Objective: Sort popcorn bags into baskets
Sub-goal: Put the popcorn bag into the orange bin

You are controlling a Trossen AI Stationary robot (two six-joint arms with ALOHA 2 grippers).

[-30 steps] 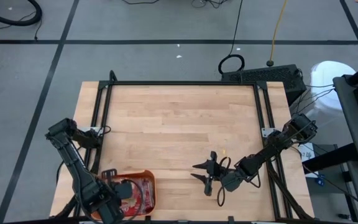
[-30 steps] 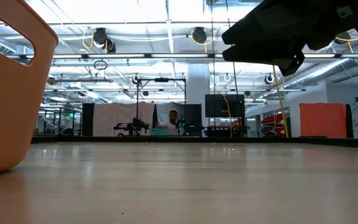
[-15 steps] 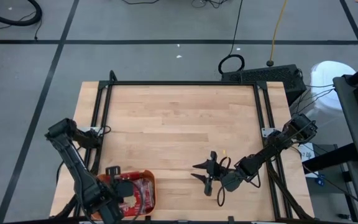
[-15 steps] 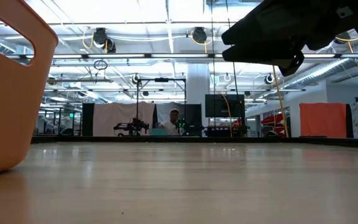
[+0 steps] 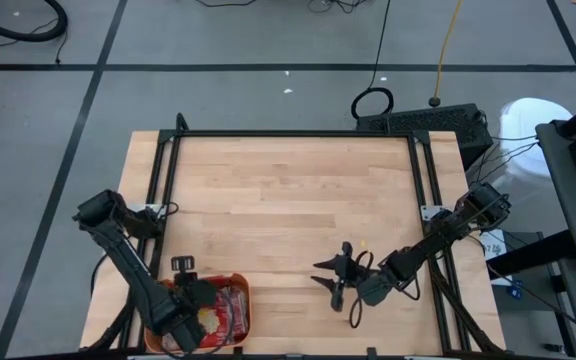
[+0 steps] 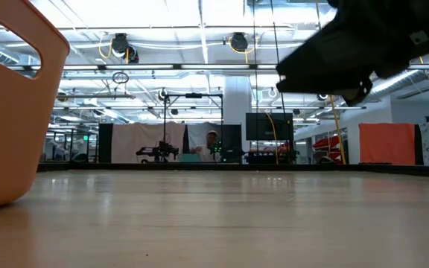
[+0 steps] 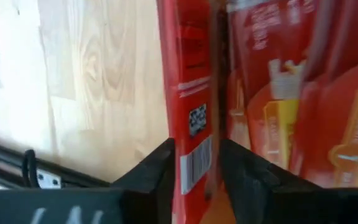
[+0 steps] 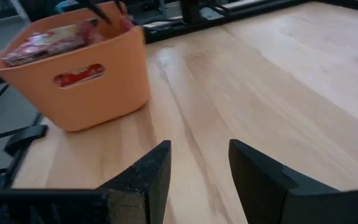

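The wooden tabletop point(image 5: 288, 200) is bare over most of its surface, from the far edge down to the middle. A black metal frame point(image 5: 293, 134) runs along the far edge and both side edges. The orange basket point(image 5: 236, 291) stands at the near left corner and holds red popcorn bags point(image 5: 230, 310) packed together. The left gripper point(image 5: 190, 292) is over the basket, its jaws a little apart with one bag's edge point(image 7: 191, 124) between them. The right gripper point(image 5: 334, 280) hangs near the near edge, right of the middle, with its jaws apart and nothing between them.
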